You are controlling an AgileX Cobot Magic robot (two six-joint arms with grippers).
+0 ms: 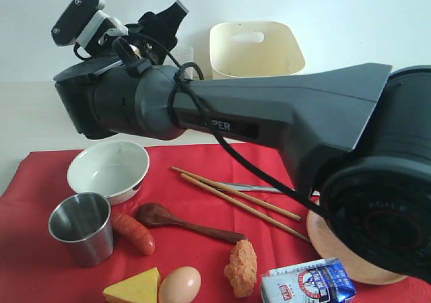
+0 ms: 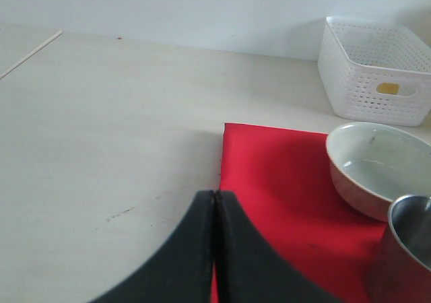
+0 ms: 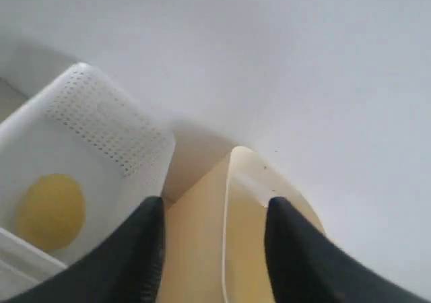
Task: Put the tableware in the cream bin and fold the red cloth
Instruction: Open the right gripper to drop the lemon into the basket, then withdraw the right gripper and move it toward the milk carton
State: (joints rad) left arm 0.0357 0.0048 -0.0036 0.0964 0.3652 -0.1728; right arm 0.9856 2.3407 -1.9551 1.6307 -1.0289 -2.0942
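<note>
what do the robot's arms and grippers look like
The right arm is a matte dark grey casing with a black cable along it, white lettering ending PER, and a black-and-silver camera. Both the left gripper and right gripper have smooth black fingers.

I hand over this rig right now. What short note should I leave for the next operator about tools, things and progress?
Left tool: shut, empty, at the edge of the red cloth.
Right tool: open, empty, by the rim of the cream bin.
White bowl, steel cup, wooden spoon, chopsticks, knife and brown plate all lie on the cloth.
Done: nothing visible.
To do: bin all tableware, then fold the cloth.
</note>
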